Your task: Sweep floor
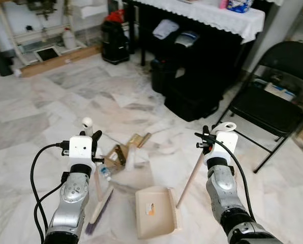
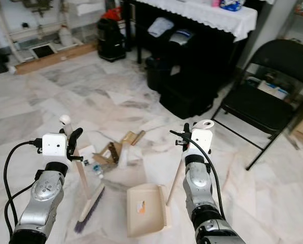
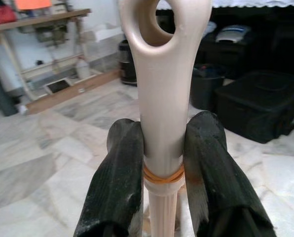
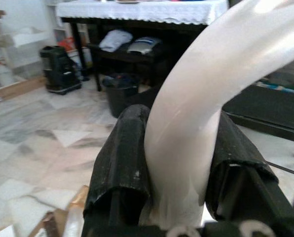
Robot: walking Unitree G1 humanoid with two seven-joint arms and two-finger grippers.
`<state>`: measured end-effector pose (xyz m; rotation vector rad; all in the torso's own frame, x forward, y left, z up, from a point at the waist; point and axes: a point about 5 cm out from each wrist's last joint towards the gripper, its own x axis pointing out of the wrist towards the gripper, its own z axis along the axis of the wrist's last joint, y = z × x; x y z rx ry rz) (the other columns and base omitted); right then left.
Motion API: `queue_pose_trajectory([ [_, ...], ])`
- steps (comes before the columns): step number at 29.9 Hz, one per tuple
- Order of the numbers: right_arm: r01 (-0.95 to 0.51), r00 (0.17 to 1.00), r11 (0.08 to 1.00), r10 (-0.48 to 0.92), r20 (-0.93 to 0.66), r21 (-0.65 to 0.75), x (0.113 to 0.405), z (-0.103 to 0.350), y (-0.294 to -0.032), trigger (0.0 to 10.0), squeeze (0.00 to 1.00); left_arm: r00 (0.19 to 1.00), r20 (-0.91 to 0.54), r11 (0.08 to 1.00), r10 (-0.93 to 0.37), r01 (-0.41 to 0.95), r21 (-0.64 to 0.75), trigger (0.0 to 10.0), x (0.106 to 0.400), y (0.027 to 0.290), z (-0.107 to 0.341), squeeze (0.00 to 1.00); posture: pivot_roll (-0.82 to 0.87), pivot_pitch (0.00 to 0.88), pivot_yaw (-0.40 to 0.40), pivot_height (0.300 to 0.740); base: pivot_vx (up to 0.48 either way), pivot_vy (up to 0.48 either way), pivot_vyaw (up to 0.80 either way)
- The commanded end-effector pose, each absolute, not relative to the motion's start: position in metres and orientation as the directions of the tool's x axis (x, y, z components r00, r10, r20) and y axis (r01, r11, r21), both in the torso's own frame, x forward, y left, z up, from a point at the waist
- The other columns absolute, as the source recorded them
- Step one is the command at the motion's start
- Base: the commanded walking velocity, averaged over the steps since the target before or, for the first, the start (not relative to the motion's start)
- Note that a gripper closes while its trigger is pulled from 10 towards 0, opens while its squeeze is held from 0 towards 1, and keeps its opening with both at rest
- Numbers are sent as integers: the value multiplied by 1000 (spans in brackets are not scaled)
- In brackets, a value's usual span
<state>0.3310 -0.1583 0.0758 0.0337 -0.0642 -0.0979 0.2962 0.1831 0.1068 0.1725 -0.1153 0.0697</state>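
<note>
My left gripper (image 1: 93, 140) is shut on the beige broom handle (image 3: 162, 98) just below its looped top. The broom's brush head (image 1: 100, 206) rests on the marble floor by my left arm. My right gripper (image 1: 207, 137) is shut on the curved white top of the dustpan handle (image 4: 186, 123). That handle slants down to the beige dustpan (image 1: 154, 211), which lies flat on the floor between my arms. Just beyond the pan sits a litter pile (image 1: 123, 152) of cardboard scraps and a plastic bottle.
A black folding chair (image 1: 273, 101) stands at the right. A black table with a white lace cloth (image 1: 207, 15) is ahead, with black bags (image 1: 192, 96) beneath it. A dark bin (image 1: 114, 43) and a wooden plank (image 1: 60, 60) lie at the back left.
</note>
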Motion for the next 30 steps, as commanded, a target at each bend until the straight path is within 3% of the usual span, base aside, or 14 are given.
queue_pose_trajectory([
  [1, 98, 990, 994, -102, 96, 41, 336, 85, -159, 10000, 0, 984, 172, 983, 56, -84, 163, 10000, 298, 182, 118, 0, 36, 26, -70, 740, 0, 0, -788],
  [4, 100, 990, 994, -103, 99, 38, 336, 86, -159, 10000, 0, 983, 172, 983, 59, -87, 163, 10000, 298, 182, 118, 0, 36, 26, -70, 740, 0, 0, -721],
  [15, 97, 989, 995, -99, 106, 28, 336, 87, -158, 10000, 0, 983, 173, 983, 63, -91, 161, 10000, 298, 182, 118, 0, 38, 19, -72, 740, 0, 0, 0],
  [21, 101, 990, 994, -105, 99, 43, 337, 86, -159, 10000, 0, 983, 173, 983, 62, -91, 160, 10000, 298, 181, 117, 0, 38, 16, -74, 740, 247, 0, 0],
  [30, 92, 990, 995, -97, 98, 49, 337, 87, -157, 10000, 0, 981, 181, 982, 69, -98, 159, 10000, 297, 182, 119, 0, 38, 15, -73, 740, 255, 0, -764],
])
